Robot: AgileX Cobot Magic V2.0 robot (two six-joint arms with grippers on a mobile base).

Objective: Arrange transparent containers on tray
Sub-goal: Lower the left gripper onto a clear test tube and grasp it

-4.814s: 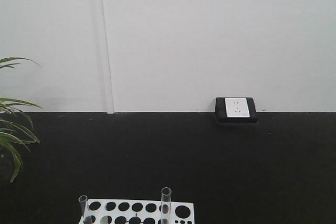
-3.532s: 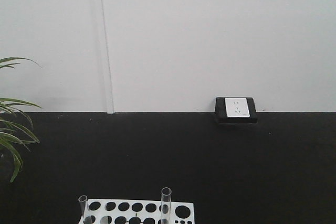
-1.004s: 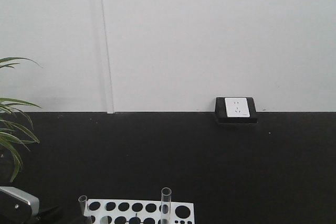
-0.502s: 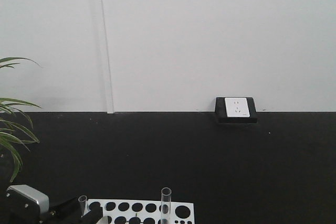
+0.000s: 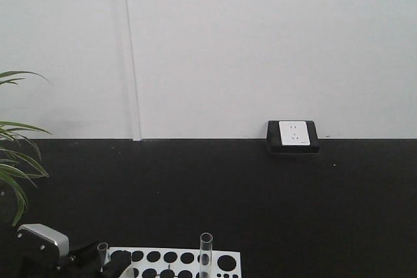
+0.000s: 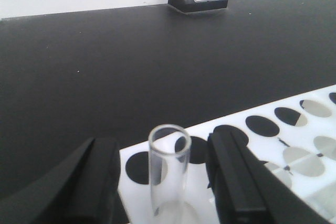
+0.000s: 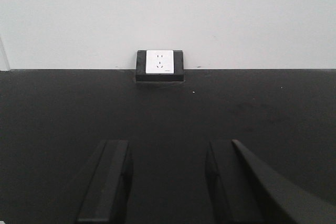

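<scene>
A clear glass test tube (image 6: 168, 171) stands upright in the white rack with round holes (image 6: 294, 145). My left gripper (image 6: 165, 179) is open, one black finger on each side of the tube, with gaps both sides. In the front view the same tube (image 5: 102, 252) pokes up at the rack's left corner beside the left gripper (image 5: 104, 264). A second, taller tube (image 5: 206, 255) stands in the rack (image 5: 176, 262) to the right. My right gripper (image 7: 168, 182) hangs open over bare black tabletop, holding nothing. The yellow tray is out of view.
A black-and-white power socket (image 5: 293, 136) sits at the back of the black table (image 5: 260, 193) against the white wall. Green plant leaves (image 5: 16, 174) reach in from the left edge.
My left gripper came in from the lower left and moved right until its fingers straddle the left tube. Both tubes and the rack have stayed put.
</scene>
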